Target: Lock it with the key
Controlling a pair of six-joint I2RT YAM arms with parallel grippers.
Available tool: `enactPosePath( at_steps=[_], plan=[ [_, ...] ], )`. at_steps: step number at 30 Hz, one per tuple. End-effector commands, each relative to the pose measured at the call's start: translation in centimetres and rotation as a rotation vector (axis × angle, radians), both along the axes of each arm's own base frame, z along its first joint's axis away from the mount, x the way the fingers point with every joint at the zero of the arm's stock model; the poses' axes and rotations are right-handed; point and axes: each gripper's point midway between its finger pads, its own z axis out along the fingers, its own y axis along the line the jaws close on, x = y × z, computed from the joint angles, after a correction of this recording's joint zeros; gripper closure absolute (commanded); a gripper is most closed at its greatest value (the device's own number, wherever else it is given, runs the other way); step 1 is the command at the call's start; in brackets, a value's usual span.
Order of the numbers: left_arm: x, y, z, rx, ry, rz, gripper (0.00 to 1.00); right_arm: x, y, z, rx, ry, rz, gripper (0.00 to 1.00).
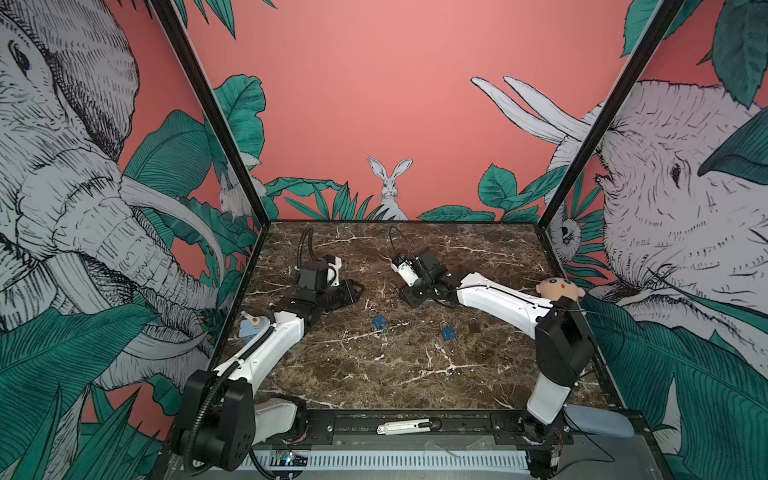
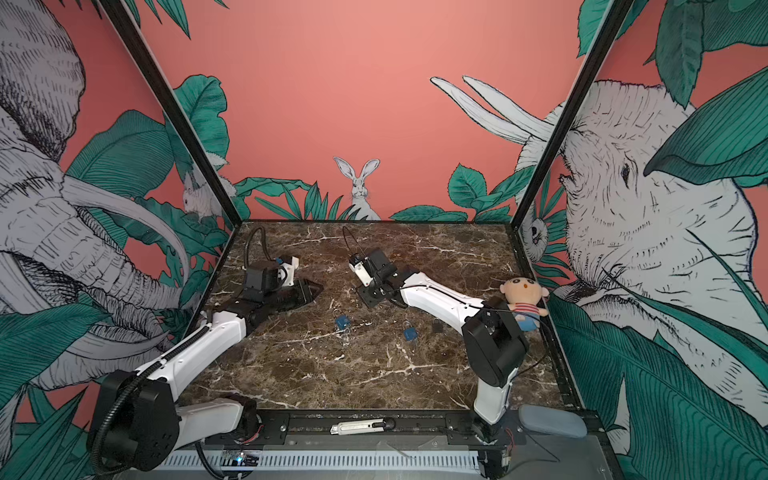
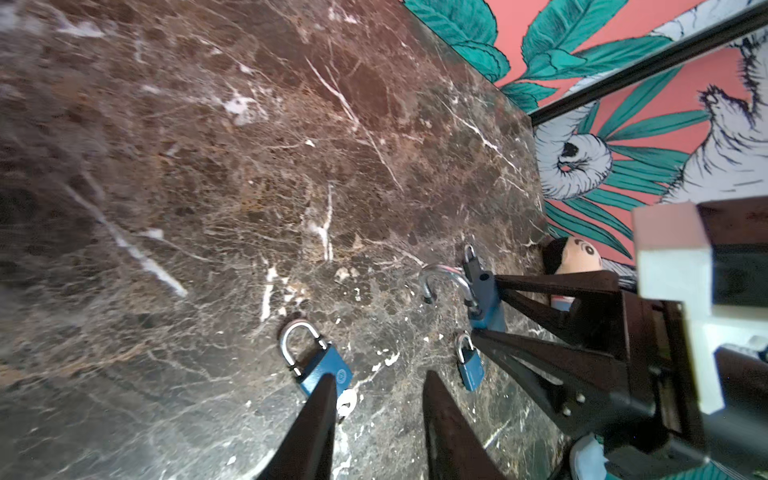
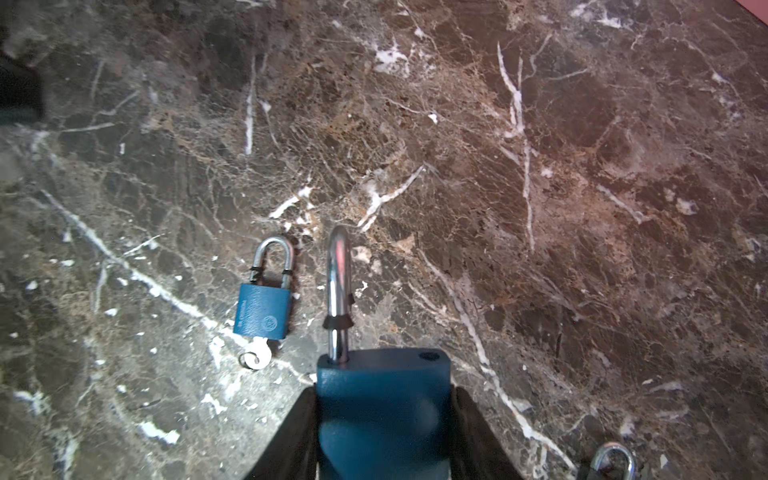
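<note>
The key (image 4: 257, 357), small and silvery, sticks out of the base of a blue padlock (image 4: 262, 309) that lies flat on the marble table (image 4: 540, 166) with its shackle closed. The same key (image 3: 347, 403) and blue padlock (image 3: 324, 370) show in the left wrist view. My left gripper (image 3: 380, 376) hovers open well above the table, off to the side of them, nothing between the jaws. My right gripper (image 4: 382, 395) is shut on a second blue padlock (image 4: 382, 415), shackle (image 4: 338, 282) swung open. In both top views the two grippers (image 1: 358, 289) (image 1: 409, 297) face each other mid-table.
Another small blue padlock (image 1: 447, 332) and a black padlock (image 1: 473, 325) lie on the table toward the right arm. A plush doll (image 1: 559, 289) sits at the right wall, a blue box (image 1: 249, 328) at the left wall. A utility knife (image 1: 405, 427) rests on the front rail.
</note>
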Motion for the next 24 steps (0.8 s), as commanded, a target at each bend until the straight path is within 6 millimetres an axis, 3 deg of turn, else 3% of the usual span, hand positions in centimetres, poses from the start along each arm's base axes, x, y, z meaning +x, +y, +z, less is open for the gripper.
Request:
enactPosePath(
  at_steps=[1,15,24],
  plan=[
    [0.0,-2.2,1.7,-0.043,-0.048,-0.067,0.63,-0.7,0.8,2.5,0.070,-0.032,0.013,0.87],
    [-0.3,-5.7,2.2,-0.195,0.002,-0.125,0.62,-2.2,0.7,4.3,0.037,-0.104,0.031,0.86],
    [-0.1,-6.8,1.9,-0.247,0.026,-0.137,0.62,-2.2,1.0,4.6,0.018,-0.128,0.040,0.87]
  ],
)
